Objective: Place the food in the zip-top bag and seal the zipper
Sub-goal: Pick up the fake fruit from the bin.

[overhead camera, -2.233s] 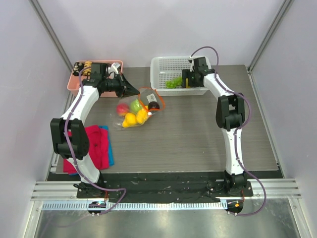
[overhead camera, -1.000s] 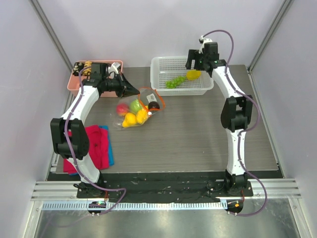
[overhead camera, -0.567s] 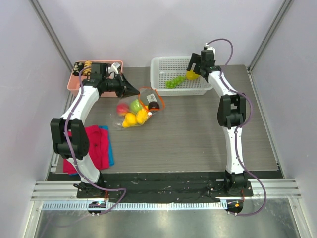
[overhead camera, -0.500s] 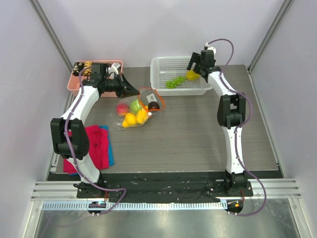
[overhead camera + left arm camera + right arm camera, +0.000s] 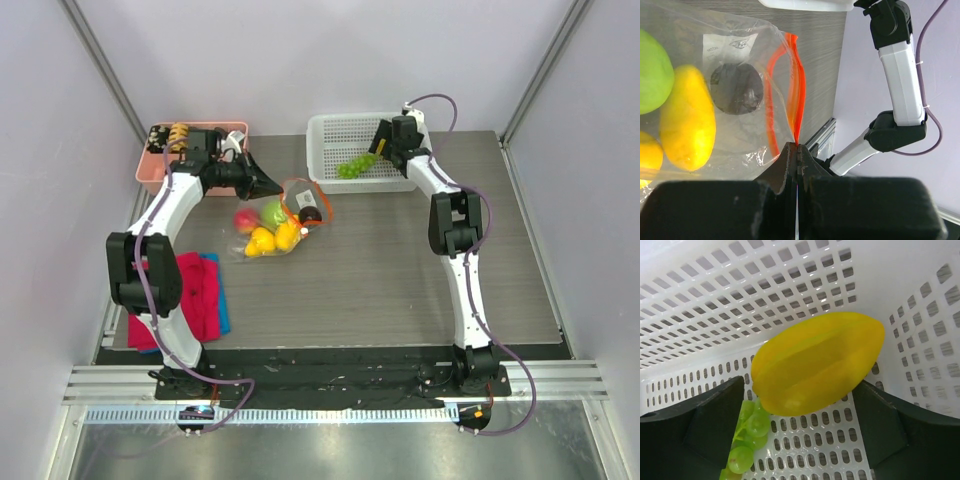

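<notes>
The zip-top bag (image 5: 283,222) lies at the table's middle left, holding a red apple (image 5: 244,220), green apple (image 5: 272,211), lemons (image 5: 262,240) and a dark plum (image 5: 310,213). My left gripper (image 5: 272,187) is shut on the orange-red zipper (image 5: 799,107) at the bag's mouth. The left wrist view shows the plum (image 5: 736,89) and a lemon (image 5: 687,125) through the plastic. My right gripper (image 5: 378,149) is over the white basket (image 5: 330,130), open around a yellow ridged fruit (image 5: 817,362). The green grapes (image 5: 352,167) lie in the basket below it; they also show in the right wrist view (image 5: 747,440).
A pink bin (image 5: 150,172) with small brown and black snack pieces stands at the back left. A red-pink cloth (image 5: 197,295) over a blue one lies at the near left. Pale walls close in the table on three sides.
My right gripper moved in around the yellow fruit in the basket, still open. My left gripper kept its hold on the zipper.
</notes>
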Motion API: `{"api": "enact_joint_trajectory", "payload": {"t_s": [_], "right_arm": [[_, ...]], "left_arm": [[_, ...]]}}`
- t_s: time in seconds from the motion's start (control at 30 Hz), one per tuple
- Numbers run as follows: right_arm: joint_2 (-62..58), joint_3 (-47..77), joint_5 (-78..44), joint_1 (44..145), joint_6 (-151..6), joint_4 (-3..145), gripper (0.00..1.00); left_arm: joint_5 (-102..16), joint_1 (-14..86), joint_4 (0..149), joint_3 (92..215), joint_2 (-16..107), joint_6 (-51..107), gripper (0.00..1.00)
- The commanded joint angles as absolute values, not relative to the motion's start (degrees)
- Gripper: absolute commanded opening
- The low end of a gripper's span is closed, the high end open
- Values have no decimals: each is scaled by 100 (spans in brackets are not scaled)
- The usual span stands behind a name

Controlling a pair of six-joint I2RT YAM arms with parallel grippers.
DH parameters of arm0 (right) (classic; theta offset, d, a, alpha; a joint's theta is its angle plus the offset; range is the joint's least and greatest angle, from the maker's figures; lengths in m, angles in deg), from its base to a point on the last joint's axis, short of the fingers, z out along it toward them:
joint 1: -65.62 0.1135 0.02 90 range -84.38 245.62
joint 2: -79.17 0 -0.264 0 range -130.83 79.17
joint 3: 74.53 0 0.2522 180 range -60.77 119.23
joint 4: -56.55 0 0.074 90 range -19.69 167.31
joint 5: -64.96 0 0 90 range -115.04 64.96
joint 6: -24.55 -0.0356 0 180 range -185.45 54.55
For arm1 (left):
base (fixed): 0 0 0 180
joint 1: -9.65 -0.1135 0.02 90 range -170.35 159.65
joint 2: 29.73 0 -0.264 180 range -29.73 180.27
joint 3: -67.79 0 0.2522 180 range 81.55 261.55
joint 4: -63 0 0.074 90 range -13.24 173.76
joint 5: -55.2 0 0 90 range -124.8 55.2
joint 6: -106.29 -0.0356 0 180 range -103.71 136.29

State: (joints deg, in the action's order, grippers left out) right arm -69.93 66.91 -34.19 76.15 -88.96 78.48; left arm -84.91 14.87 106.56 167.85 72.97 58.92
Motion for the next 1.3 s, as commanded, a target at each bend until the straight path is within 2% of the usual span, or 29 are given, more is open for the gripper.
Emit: {"api": "enact_joint_trajectory", "payload": {"t_s": [0.0,0.07,0.13,0.2,0.37,0.4,0.73,0.87,0.9,0.97,1.0,1.03,1.07,1.1,1.13,1.27], "right_arm": [[-6998,6896,-3471,7617,-8752,7620,86],[-6989,6887,-3497,7617,-8699,7559,84],[-6955,6861,-3506,7617,-8681,7489,78],[-6893,6843,-3541,7617,-8690,7445,69],[-6586,6633,-3620,7608,-8699,7304,55],[-6402,6476,-3577,7617,-8690,7269,49],[-5189,5438,-2909,7599,-8725,6901,18],[-4889,5165,-2794,7599,-8725,6926,1],[-4854,5095,-2785,7591,-8716,6935,1],[-4792,5050,-2759,7582,-8673,6943,1],[-4810,5111,-2776,7591,-8637,6987,8],[-4836,5173,-2820,7591,-8602,7013,21],[-4949,5260,-3012,7591,-8585,7205,52],[-5029,5461,-3127,7582,-8584,7338,66],[-5108,5550,-3198,7573,-8576,7356,71],[-5573,6007,-3479,7564,-8855,7234,77]], "left_arm": [[-8525,1440,10488,16838,7354,5778,0],[-8534,1440,10497,16856,7381,5777,0],[-8534,1440,10506,16865,7389,5760,0],[-8534,1431,10550,16891,7381,5734,0],[-8551,1405,10646,16961,7381,5672,0],[-8560,1396,10664,16953,7372,5663,0],[-8587,1379,10699,16988,7337,5619,0],[-8604,1379,10708,17005,7345,5628,0],[-8604,1387,10699,16997,7328,5628,0],[-8613,1379,10699,16979,7319,5628,0],[-8622,1379,10690,16979,7319,5628,0],[-8622,1379,10699,16970,7310,5628,0],[-8604,1379,10673,16970,7310,5628,0],[-8604,1387,10681,16970,7310,5628,0],[-8622,1379,10682,16979,7319,5637,0],[-8613,1379,10655,16953,7354,5646,0]]}}
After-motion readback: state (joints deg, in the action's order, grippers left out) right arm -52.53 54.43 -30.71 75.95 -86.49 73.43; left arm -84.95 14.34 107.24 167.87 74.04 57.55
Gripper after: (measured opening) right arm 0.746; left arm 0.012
